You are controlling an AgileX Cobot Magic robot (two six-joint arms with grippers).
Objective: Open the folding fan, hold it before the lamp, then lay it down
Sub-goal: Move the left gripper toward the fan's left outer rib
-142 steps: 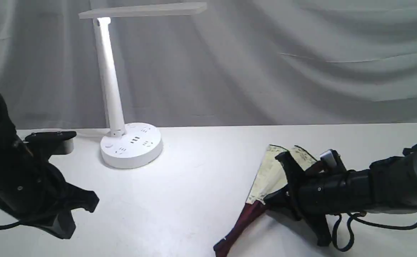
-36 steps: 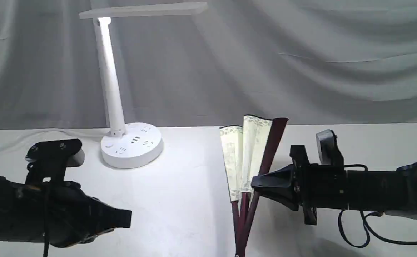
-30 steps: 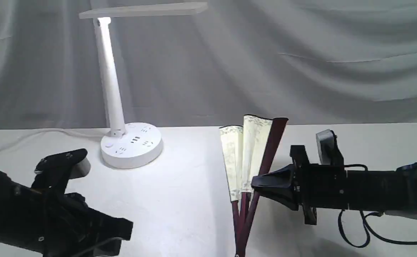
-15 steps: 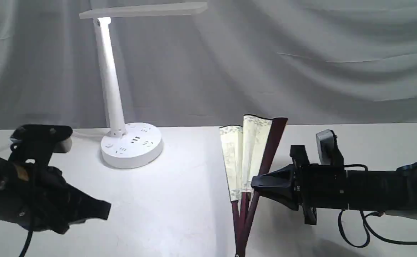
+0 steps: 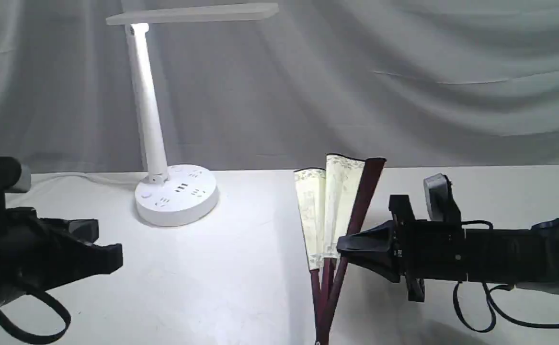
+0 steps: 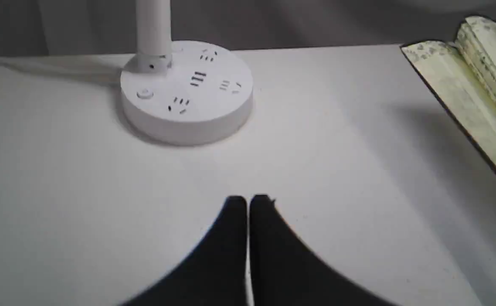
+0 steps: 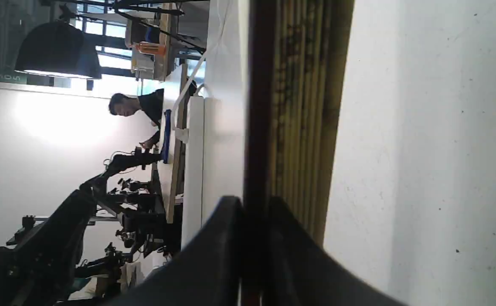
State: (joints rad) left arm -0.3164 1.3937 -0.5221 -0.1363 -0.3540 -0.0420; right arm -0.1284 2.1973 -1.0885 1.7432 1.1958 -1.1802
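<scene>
Lower centre: right gripper [image 5: 344, 249] clamped on the maroon guard [image 5: 364, 196] of the folding fan [image 5: 329, 239], upright and barely spread; left gripper [image 5: 110, 253] at lower left pinched empty; paper leaf [image 5: 312, 211] likely light and tearable, so take the other stiff guard; lamp [image 5: 147, 110] behind at upper left.

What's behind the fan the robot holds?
Behind the fan is only white table and grey curtain; the lamp stands aside. The fan hides the strip right behind it.

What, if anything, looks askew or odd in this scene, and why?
The fan stands out: held upright, it is only partly spread, its pleats bunched unevenly, with the right gripper pinching one dark rib. The lamp looks normal.
</scene>
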